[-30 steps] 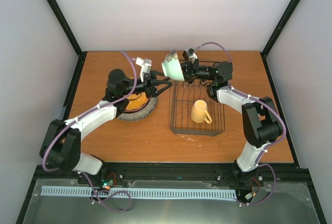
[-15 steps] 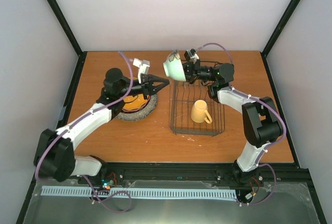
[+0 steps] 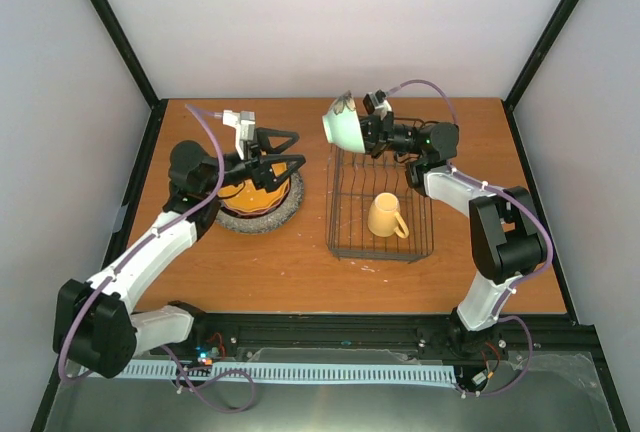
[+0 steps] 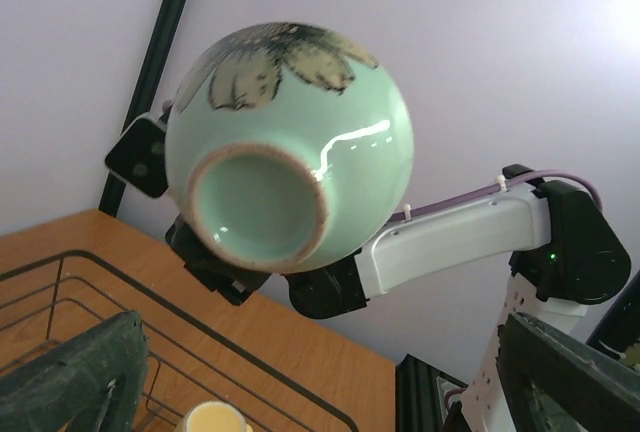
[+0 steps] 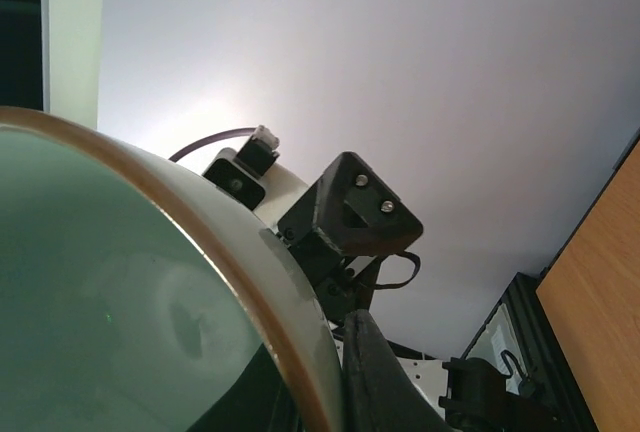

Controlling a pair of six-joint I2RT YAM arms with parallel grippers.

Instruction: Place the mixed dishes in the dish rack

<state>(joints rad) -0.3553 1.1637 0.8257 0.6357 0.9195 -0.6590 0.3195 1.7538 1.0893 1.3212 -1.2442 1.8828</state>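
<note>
My right gripper (image 3: pixel 362 134) is shut on the rim of the pale green bowl (image 3: pixel 343 124) and holds it tilted on its side in the air over the far left corner of the black wire dish rack (image 3: pixel 380 256). The yellow mug (image 3: pixel 385 215) lies inside the rack. My left gripper (image 3: pixel 298 148) is open and empty, raised above the plate stack, apart from the bowl. The orange plate (image 3: pixel 250 195) sits on the grey speckled plate (image 3: pixel 278 214); the dark-rimmed plate is not clearly visible. The left wrist view shows the bowl's underside (image 4: pixel 290 142), rack bars (image 4: pixel 100 282) and the mug's top (image 4: pixel 215 417).
The plate stack lies left of the rack on the wooden table (image 3: pixel 250 262). Black frame posts (image 3: pixel 112 32) and pale walls close in the back and sides. In the right wrist view the bowl's inside (image 5: pixel 100 302) fills the left half.
My left arm has drawn back to the left and risen, taking its open gripper away from the bowl. My right gripper has moved the bowl slightly to the right.
</note>
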